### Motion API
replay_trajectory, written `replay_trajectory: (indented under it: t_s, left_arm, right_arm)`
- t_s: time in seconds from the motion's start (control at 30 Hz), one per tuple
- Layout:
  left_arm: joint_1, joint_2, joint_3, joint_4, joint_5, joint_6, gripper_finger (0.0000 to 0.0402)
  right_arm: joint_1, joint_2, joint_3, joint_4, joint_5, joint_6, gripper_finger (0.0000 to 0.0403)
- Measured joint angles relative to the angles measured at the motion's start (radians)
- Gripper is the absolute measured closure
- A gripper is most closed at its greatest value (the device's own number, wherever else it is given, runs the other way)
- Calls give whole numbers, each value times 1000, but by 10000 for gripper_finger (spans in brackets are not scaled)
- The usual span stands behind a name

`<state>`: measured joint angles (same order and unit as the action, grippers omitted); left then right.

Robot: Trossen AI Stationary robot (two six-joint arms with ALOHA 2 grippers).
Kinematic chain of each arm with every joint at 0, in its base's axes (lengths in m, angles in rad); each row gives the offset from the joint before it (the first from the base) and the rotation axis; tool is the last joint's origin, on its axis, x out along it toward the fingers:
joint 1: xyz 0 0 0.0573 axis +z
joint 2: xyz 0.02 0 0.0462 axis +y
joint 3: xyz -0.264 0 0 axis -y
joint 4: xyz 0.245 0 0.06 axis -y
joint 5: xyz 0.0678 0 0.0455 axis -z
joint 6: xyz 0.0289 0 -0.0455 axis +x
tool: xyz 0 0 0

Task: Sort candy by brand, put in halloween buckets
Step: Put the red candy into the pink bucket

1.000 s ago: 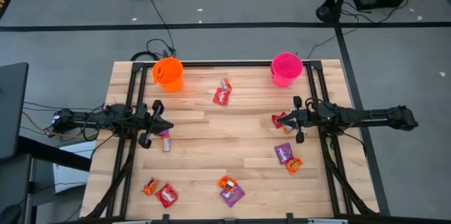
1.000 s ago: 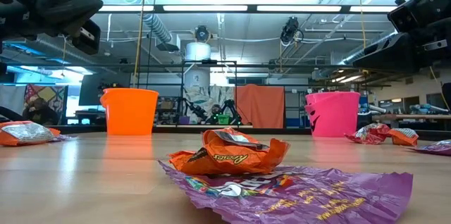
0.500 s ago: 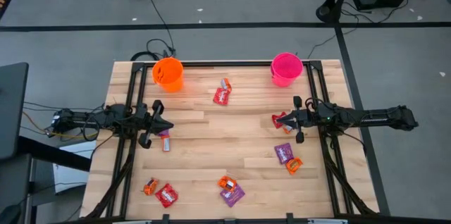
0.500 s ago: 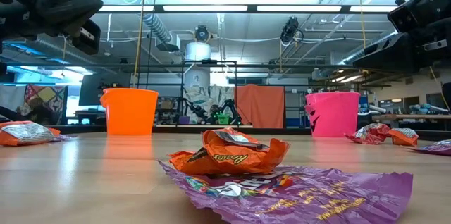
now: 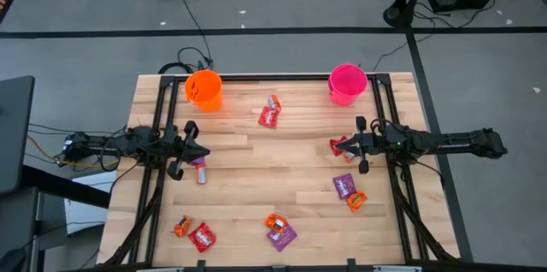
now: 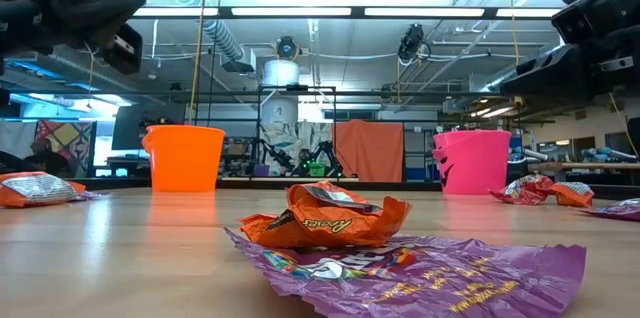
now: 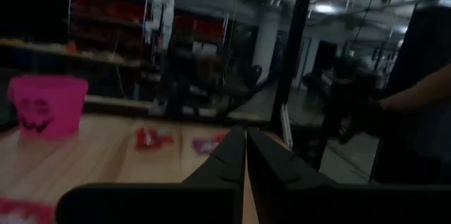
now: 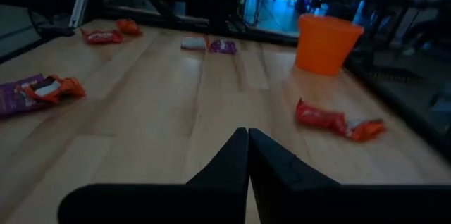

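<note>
The orange bucket (image 5: 204,89) and the pink bucket (image 5: 348,84) stand upright at the table's far edge. Several flat wrapped candies lie scattered on the wood: a red one (image 5: 270,115) between the buckets, a purple one (image 5: 344,185) and an orange one (image 5: 356,199) at the right, and an orange (image 6: 335,220) and a purple one (image 6: 420,268) at the near edge. My left gripper (image 5: 208,153) is shut and hovers at mid-left, beside a small candy (image 5: 201,171). My right gripper (image 5: 333,144) is shut and hovers at mid-right, over a red candy (image 5: 344,149). Both hang above the table.
More candies lie at the near left corner, a red one (image 5: 202,237) and an orange one (image 5: 181,226). Bare wood lies in the middle of the table (image 5: 273,165). Dark frame rails (image 5: 402,212) run along both sides. A person's arm (image 7: 416,97) shows beyond the table in the left wrist view.
</note>
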<state>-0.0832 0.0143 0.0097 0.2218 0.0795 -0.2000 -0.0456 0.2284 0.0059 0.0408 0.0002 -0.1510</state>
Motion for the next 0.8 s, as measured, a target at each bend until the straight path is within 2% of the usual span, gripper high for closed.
replay_trajectory:
  t_s: [0.1, 0.23, 0.33, 0.47, 0.57, 0.73, 0.8]
  left_arm:
    - [0, 0, 0, 75, -22, -25, 381]
    - [0, 0, 0, 187, -118, -71, 381]
    - [0, 0, 0, 242, -207, -116, 381]
    - [0, 0, 0, 260, -299, -128, 381]
    - [0, 5, 0, 257, -340, -123, 381]
    - [0, 6, 0, 260, -366, -200, 381]
    - [0, 6, 0, 259, -370, -237, 381]
  right_arm:
    - [-5, 1, 0, 40, -24, 64, 380]
    - [-10, 0, 0, 101, -62, 284, 380]
    - [-10, 7, 0, 187, 26, 332, 380]
    - [-10, 12, 0, 349, 109, 545, 380]
    - [-10, 11, 0, 463, 202, 642, 380]
    - [-10, 11, 0, 524, 409, 655, 380]
    - [-11, 12, 0, 529, 442, 713, 380]
